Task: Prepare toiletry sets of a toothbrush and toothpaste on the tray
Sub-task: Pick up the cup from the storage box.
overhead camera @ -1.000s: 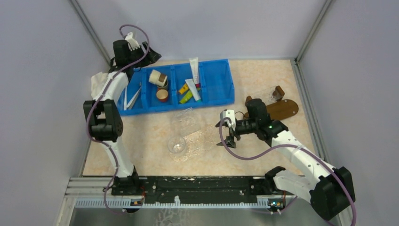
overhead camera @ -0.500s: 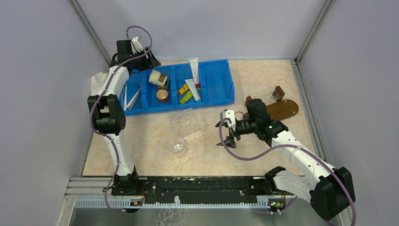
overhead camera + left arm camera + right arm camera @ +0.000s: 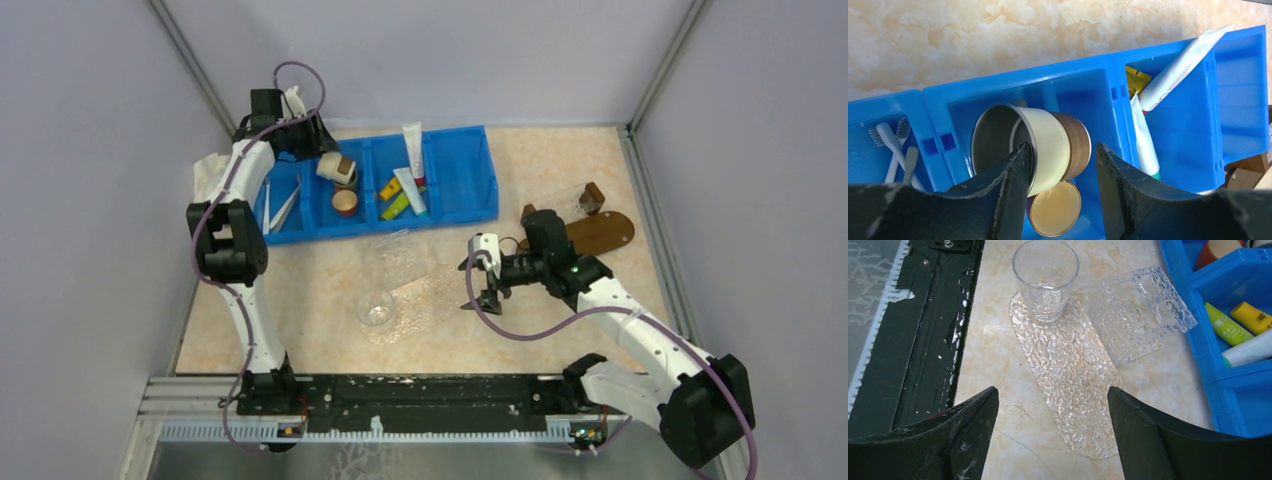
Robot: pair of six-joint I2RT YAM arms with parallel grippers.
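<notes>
The left end effector (image 3: 1062, 150) is released, jaws parted either side of a tipped cream cup (image 3: 1053, 132) in the blue bin (image 3: 1240, 90), with toothbrushes (image 3: 892, 146) at lower left and toothpaste tubes (image 3: 1178, 70) at upper right, while the right end effector (image 3: 1052, 392) hangs wide apart above the clear tray (image 3: 1068, 375) on the worktop (image 3: 995, 365).

The left arm has stayed at the far left corner of the blue divided plastic bin (image 3: 470, 200) and turned its wrist inward. The left gripper (image 3: 312, 140) has come down over the bin's second compartment. Directly under it, between its two fingers, now lies the cream paper cup with a brown base (image 3: 1048, 140), tipped on its side.
</notes>
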